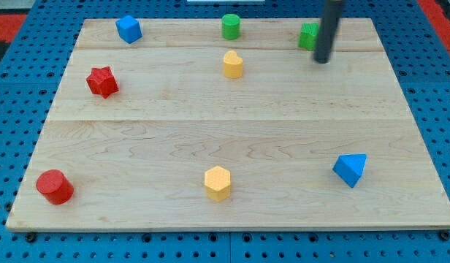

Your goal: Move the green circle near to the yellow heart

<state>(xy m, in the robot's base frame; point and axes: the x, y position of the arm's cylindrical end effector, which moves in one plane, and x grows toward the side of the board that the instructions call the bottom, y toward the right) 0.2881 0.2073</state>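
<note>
Two green blocks up top, so choose carefully: your green circle [231, 26] stands at the view's top centre, just above the yellow heart [233, 64], already near. It looks light, stiff, likely to slide easily; nudge its upper side. No jaws here: my tip [322, 60] sits beside the other green block [308, 36], holding nothing.

Pale wooden board [232, 124] with fine grain lines, on a blue pegboard [20, 241] dotted with dark holes, red patches at 11 and 1 o'clock. 2 green: circle [231, 26], half-hidden block [308, 36]. 2 yellow: heart [233, 64], hexagon [218, 183]. 2 red: star [102, 82], cylinder [55, 186]. 2 blue: cube-like block [128, 29], triangle [351, 169]. Dark grey rod, my tip [322, 60].
</note>
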